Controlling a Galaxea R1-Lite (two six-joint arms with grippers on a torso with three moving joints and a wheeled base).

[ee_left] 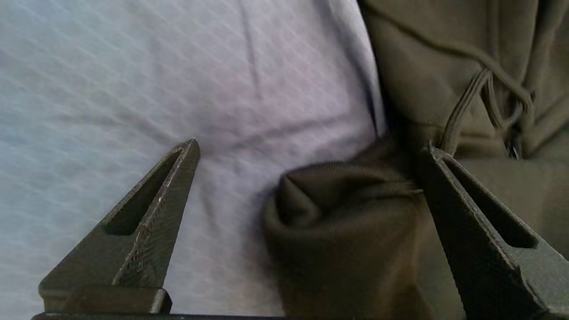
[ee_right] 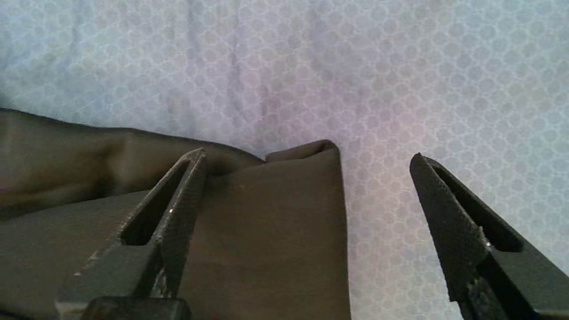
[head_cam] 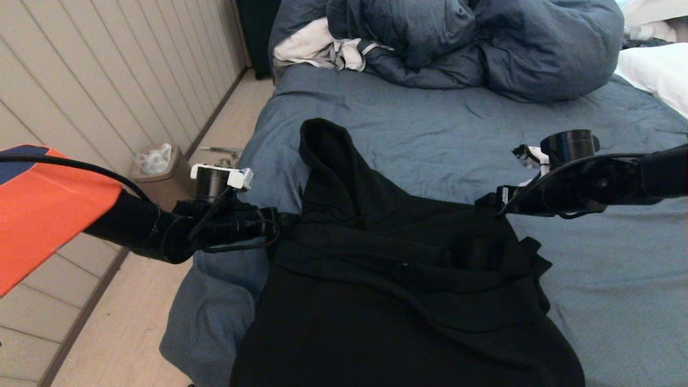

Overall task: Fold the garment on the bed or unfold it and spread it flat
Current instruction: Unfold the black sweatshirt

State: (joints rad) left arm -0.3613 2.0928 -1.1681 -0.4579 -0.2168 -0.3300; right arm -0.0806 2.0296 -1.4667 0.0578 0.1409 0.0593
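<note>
The garment (head_cam: 398, 279) is soft, thick, matt black cloth with a fine knit weave and a braided cord (seen in the left wrist view). The bed (head_cam: 430, 134) wears a wrinkled blue-grey sheet, matt, printed or quilted in small hexagons. The left gripper (ee_left: 306, 153) and right gripper (ee_right: 306, 155) each have 2 matt black plastic jaws, roughly cross-hatched on the inner faces. The duvet (head_cam: 484, 43) is puffy dark blue cloth.
</note>
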